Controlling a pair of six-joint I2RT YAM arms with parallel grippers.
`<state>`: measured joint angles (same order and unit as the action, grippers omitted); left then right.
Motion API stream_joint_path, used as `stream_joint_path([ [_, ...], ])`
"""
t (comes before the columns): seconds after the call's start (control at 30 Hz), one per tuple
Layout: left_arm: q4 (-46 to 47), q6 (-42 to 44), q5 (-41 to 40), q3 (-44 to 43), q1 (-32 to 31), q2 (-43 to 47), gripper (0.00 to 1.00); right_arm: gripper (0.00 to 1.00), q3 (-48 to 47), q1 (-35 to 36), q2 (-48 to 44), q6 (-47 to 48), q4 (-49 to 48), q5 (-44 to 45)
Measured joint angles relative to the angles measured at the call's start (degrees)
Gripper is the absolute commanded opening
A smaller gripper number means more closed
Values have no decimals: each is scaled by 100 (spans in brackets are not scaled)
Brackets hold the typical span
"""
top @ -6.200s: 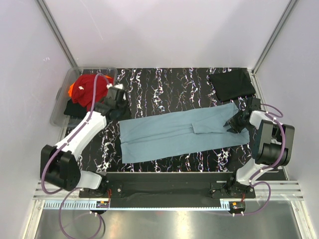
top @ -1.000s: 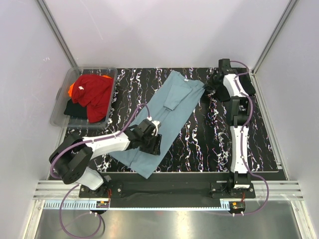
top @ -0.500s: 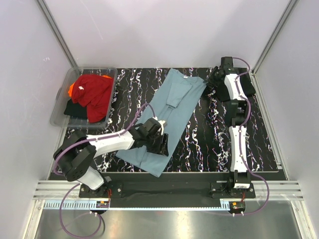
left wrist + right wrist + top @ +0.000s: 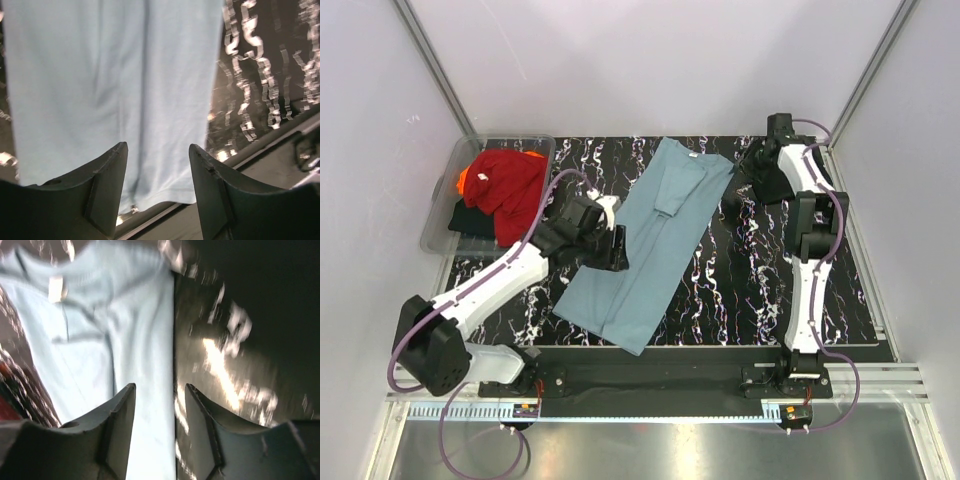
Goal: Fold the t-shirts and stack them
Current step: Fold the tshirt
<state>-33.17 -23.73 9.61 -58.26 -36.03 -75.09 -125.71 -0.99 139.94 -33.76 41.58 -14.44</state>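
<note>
The left gripper (image 4: 157,150) stands open with nothing between its fingers, hanging well above the near half of the teal-blue shirt (image 4: 655,240), close to its left edge. From there it could pinch the hem end for a fold toward the collar. The right gripper (image 4: 156,390) is likewise spread and empty, poised over the shirt's right edge at the far end, with the collar and its white label (image 4: 55,287) just beyond it. The shirt lies flat on the counter (image 4: 720,290) as a long narrow strip running diagonally, collar far and hem near the front edge. Its sleeves seem already turned in, so the crosswise fold looks like the step in hand. Having one gripper at each end suits that fold: one lifts while the other steadies. To the right of the collar is a dark cloth (image 4: 250,280) — possibly a finished black shirt, though the wrist view is too blurred to be sure. At far left the tub (image 4: 438,225) holds the red shirt (image 4: 505,185), an orange one (image 4: 465,180) and a black one (image 4: 465,218) — all unfolded
</note>
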Motion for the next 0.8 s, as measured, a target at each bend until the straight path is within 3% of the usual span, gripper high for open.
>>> stream_joint_path([
  [0.1,-133,142,-7,181,76,4,56,52,824,160,-612,-20,-94,31],
  [0.33,-299,363,-81,450,76,-382,38,50,2350,457,-1287,-13,-741,-70],
  [0.53,-321,358,-199,389,85,-1014,38,48,2415,413,-999,125,-1200,-225],
  [0.8,-173,358,-304,203,85,-1537,40,48,1832,380,-485,170,-1451,-267],
])
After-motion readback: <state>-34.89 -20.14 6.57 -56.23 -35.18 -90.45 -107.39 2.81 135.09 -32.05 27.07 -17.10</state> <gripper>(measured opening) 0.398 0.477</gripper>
